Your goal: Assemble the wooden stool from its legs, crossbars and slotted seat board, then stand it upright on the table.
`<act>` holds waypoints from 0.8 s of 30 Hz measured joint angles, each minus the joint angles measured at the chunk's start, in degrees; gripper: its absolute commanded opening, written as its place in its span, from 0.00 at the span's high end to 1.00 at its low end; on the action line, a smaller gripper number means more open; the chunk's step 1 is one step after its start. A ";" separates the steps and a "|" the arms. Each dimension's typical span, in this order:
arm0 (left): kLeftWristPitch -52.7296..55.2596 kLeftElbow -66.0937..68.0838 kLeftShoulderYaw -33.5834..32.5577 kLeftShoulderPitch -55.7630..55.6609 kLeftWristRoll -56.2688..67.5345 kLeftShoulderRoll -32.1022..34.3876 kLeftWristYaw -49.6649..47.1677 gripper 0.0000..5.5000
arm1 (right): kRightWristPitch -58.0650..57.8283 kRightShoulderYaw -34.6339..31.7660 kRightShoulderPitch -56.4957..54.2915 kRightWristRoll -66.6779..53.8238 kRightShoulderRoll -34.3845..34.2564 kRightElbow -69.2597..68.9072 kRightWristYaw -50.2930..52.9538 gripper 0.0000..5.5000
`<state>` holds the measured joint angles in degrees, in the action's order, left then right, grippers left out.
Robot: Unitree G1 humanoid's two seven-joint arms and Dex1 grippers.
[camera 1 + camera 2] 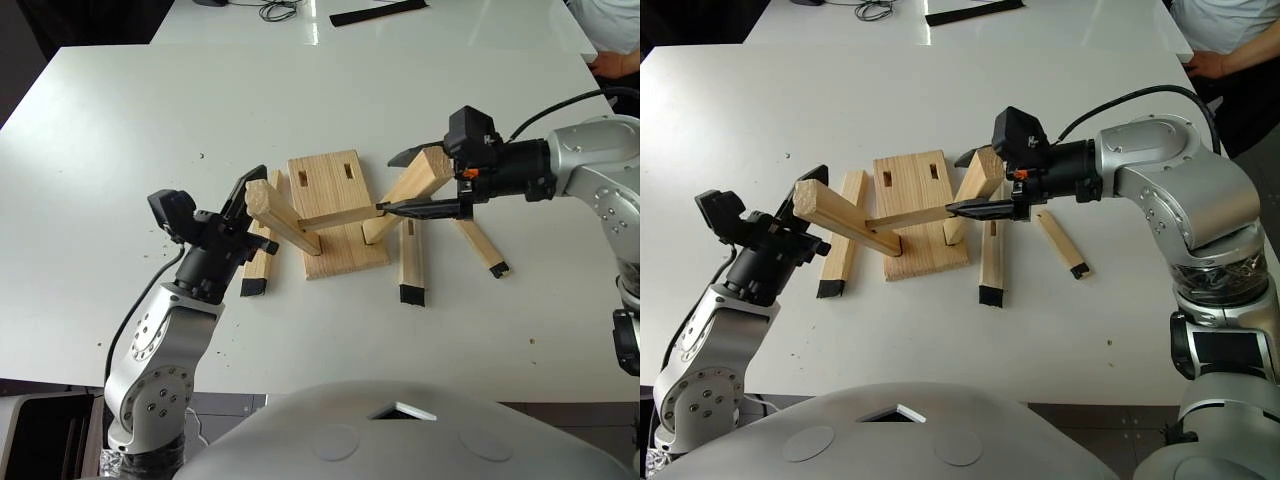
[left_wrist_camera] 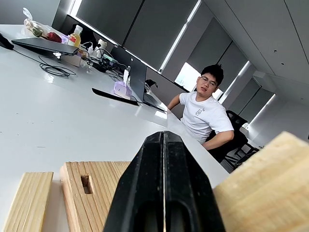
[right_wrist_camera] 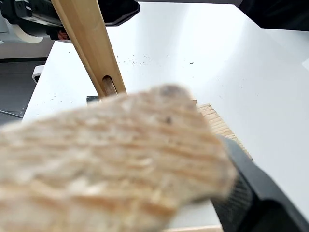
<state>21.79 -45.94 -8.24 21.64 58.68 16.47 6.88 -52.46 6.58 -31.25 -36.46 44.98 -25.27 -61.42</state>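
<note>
Loose black-tipped legs [image 1: 412,262] lie flat on the white table [image 1: 150,120] nearest the viewer, either side of the slotted seat board [image 1: 325,175]. Over the board, a crossbar [image 1: 338,216] links two tilted legs: the left gripper [image 1: 248,185] meets the top of the left leg [image 1: 285,220], clamped or merely pressing I cannot tell; the right gripper [image 1: 398,184] pinches the right leg [image 1: 422,178]. Being light, stiff, smooth wood with loose joints, it probably wants holding by flat faces near the crossbar.

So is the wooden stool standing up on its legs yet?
No, the slotted seat board lies flat on the table and a loose leg lies beside it.
</note>
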 measured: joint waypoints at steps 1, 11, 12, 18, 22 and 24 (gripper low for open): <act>-0.01 0.83 -0.68 0.06 0.05 0.45 0.41 1.00 | -1.21 -1.02 0.22 -1.94 -0.48 -0.70 0.57 0.31; -0.07 10.73 -14.12 -10.51 4.17 6.77 0.03 1.00 | -4.45 -10.40 6.36 -13.66 -2.60 -6.94 6.12 0.31; -0.18 10.76 -16.54 -13.07 6.94 8.15 -0.93 1.00 | -3.11 -12.55 6.41 -13.79 -3.32 -6.06 7.52 0.31; -0.19 1.96 -18.30 -27.09 20.97 13.98 -10.98 1.00 | -1.48 -24.13 4.01 -28.82 -9.42 -3.60 20.04 0.31; -0.28 -4.73 -14.90 -36.23 32.55 19.72 -14.41 1.00 | -0.12 -25.00 0.42 -45.66 -12.35 -5.61 33.39 0.31; -0.12 -6.25 -13.39 -37.57 36.21 22.26 -15.47 1.00 | 0.52 -23.76 0.69 -48.55 -12.81 -8.22 36.94 0.31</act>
<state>21.67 -52.20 -21.63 -15.93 94.89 38.72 -8.60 -51.94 -17.18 -30.56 -85.01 32.17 -33.49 -24.47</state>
